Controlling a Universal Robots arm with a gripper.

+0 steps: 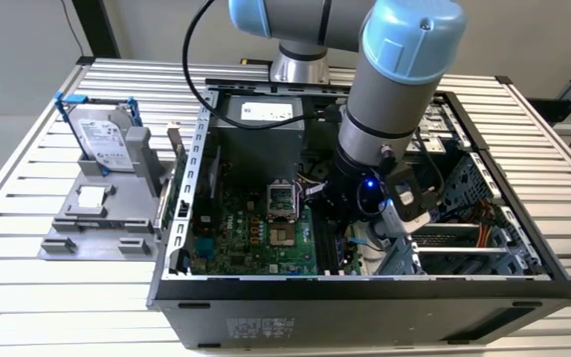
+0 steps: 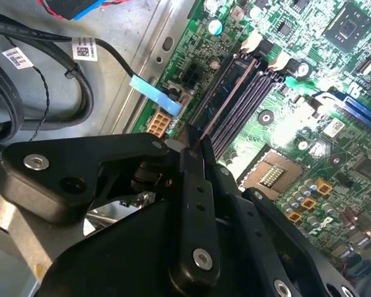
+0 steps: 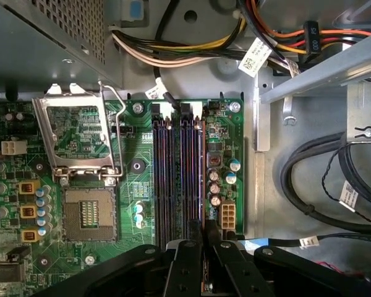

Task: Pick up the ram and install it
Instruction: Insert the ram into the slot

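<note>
The ram (image 2: 229,99) appears edge-on as a thin strip. It stands along the outermost of the black motherboard slots (image 3: 162,179), on the side away from the CPU socket. In the first wrist view the ram (image 3: 202,179) runs straight out from between my fingers. My gripper (image 2: 195,145) is shut on the middle of the stick, with its black fingers (image 3: 188,247) pressed against both faces. In the exterior view my gripper (image 1: 350,223) reaches down inside the open computer case, over the green motherboard (image 1: 256,238).
An open CPU socket (image 3: 89,213) with a raised metal frame lies beside the slots. Black cables (image 3: 309,185) loop on the case floor beyond the board's edge. The case's walls (image 1: 365,286) surround the arm. Outside the case, a silver hard drive (image 1: 102,137) stands on a grey fixture.
</note>
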